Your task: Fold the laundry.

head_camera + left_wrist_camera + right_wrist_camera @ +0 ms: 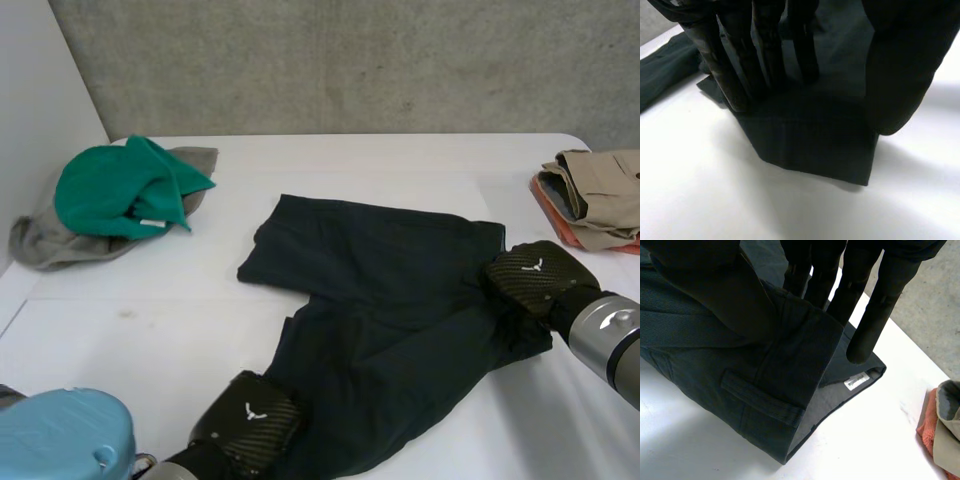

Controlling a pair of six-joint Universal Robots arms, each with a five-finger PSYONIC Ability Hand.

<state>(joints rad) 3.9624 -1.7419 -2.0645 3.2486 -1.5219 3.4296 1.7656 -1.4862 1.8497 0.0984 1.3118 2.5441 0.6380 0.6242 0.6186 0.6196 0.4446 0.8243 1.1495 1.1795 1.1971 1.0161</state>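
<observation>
Folding looks barely begun: the dark trousers point(390, 300) lie spread mid-worktop point(400, 165), legs splayed & creased, w/ a hand at each end. The left hand point(248, 420) is at a leg hem, the trousers' near end. In its wrist view the straight fingers point(735, 70) sit on one face of the hem & the thumb point(900, 65) on the other, so they look clamped on the cloth, w/ the hem corner a bit clear of the worktop. The right hand point(530, 272) is at the trousers' waist end, thumb point(715, 285) pressed on the turned-over waistband point(790, 340) against the fingers point(875, 305) behind it, close to the white label point(857, 381). Step in hand is prob. stretching the garment out straight before the 1st fold. To do it well, raise both ends together & only slightly, and pull apart till the length goes taut & creases drop out. Then lay it flat w/ one leg square on the other, seams matched. The hem grip looks shallow, so go slow or it may slip. Sweep clear of the folded stack point(600, 195) right of the trousers & the green garment point(115, 190) on grey cloth point(50, 245) well left of them.
</observation>
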